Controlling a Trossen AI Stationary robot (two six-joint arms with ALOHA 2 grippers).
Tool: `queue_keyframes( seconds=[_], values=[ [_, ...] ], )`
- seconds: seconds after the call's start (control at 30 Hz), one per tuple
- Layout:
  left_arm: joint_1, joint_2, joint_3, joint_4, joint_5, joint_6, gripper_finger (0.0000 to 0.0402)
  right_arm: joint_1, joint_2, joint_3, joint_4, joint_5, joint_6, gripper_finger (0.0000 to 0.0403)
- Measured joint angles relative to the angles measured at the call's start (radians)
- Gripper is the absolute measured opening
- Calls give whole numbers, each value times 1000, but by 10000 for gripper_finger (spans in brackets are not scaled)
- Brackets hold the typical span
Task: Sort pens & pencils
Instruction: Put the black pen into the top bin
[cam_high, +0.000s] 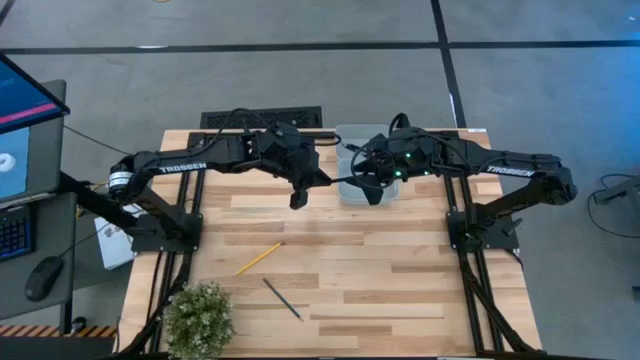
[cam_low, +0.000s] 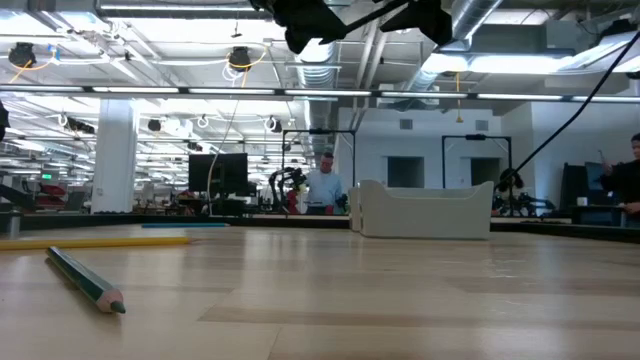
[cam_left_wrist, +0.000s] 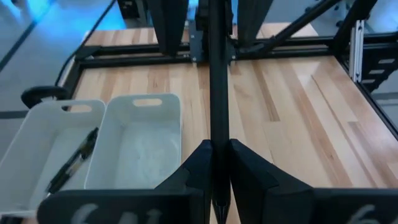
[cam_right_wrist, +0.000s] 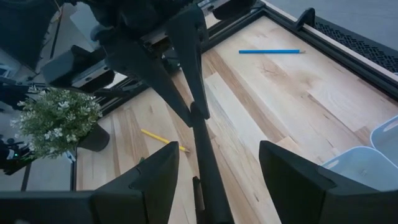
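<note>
My left gripper (cam_high: 300, 194) hangs over the table's middle, left of two white bins (cam_high: 356, 170), and is shut on a black pen (cam_left_wrist: 218, 93). The pen sticks out toward my right gripper (cam_high: 375, 190), which hovers over the bins. That gripper (cam_right_wrist: 217, 186) is open, and its fingers stand wide on either side of the pen's free end (cam_right_wrist: 207, 165) without touching it. Another black pen (cam_left_wrist: 72, 160) lies in the outer bin. A yellow pencil (cam_high: 258, 258) and a dark green sharpened stick (cam_high: 282, 298) lie flat on the near half. A light blue pencil (cam_right_wrist: 270, 51) lies near the far edge. My left gripper pinches one end of the black pen (cam_left_wrist: 218, 163) between its two fingers (cam_left_wrist: 196, 171). The pen runs on ahead of the fingers, roughly in line with them (cam_right_wrist: 194, 112). It is lifted clear of the table and points toward the right gripper.
A potted plant (cam_high: 198, 318) stands at the near left corner. The second bin (cam_left_wrist: 140, 146) holds no stick. Bare wood lies between the bins and the near pencils. In the low view people (cam_low: 323, 185) stand in the room beyond the table.
</note>
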Motion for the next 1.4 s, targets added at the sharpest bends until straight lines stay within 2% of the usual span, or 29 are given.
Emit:
queue_keyframes(
  seconds=[0.33,0.57,0.97,1.4],
  values=[
    [3,-1,104,-40,-27,12,32,0,0,0,0,0,0,244],
    [3,3,101,-125,-55,14,32,0,0,0,39,5,0,244],
    [3,4,101,-127,-55,15,32,0,0,0,75,3,-19,241],
    [3,4,101,-127,-55,29,32,0,0,0,75,1,-19,137]
  ],
)
